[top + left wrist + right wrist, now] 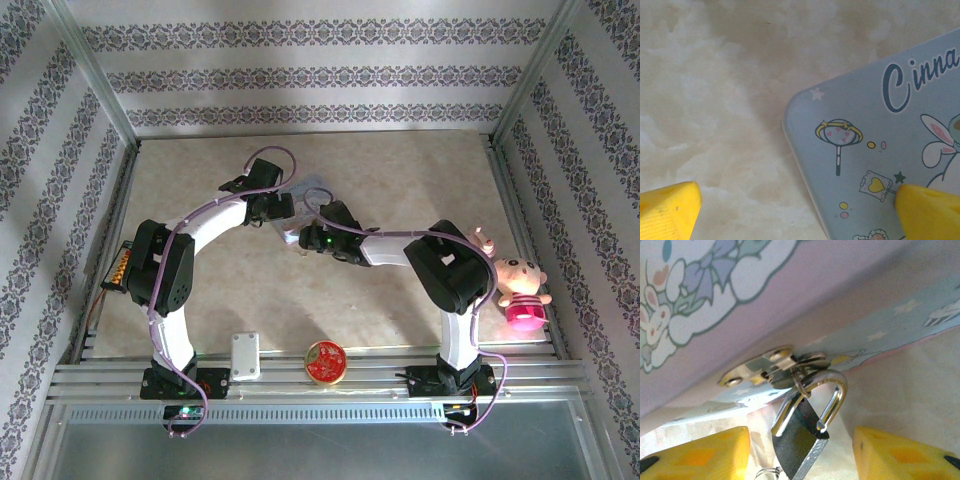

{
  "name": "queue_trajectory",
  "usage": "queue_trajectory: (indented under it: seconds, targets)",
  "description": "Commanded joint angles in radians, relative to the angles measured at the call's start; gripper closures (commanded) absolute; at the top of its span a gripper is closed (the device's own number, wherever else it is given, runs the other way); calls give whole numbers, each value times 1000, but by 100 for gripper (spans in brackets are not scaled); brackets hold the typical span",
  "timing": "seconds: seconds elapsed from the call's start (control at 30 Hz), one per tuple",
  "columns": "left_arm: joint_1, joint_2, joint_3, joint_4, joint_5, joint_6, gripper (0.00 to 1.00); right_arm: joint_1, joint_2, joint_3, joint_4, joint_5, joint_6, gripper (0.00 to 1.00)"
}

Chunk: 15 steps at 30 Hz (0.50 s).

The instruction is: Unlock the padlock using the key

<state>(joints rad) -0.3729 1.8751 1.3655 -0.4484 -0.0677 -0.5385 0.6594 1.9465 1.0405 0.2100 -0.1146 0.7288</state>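
My right hand [801, 452], spread and holding nothing, stands on both sides of the padlock [796, 440] hanging from the tin [865, 270], and closing off-centre may swing this loose lock away.

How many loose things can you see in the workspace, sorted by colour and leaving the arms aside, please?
Pale blue: 1, the cartoon tin
Dark grey: 1, the padlock
Red: 1, the round disc
White: 1, the rectangular box
Pink: 2, the plush toy and the smaller figure beside it
Total: 6
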Motion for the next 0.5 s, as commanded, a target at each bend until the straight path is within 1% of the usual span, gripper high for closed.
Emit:
queue_trajectory:
  seconds: [0.0,0.07,0.13,0.23,0.47]
  targets:
    - [6,24,-6,-55,-11,-4,1,25,6,28,-63,46,9,46]
    - [8,21,-5,-55,-11,-4,1,35,9,34,-94,61,9,49]
    - [8,20,-3,-55,-11,-6,1,39,9,35,-115,72,14,49]
    - [7,20,0,-55,-11,-6,1,34,4,16,-117,81,37,52]
    - [8,19,5,-52,-12,-11,1,-5,8,-40,-32,40,115,73]
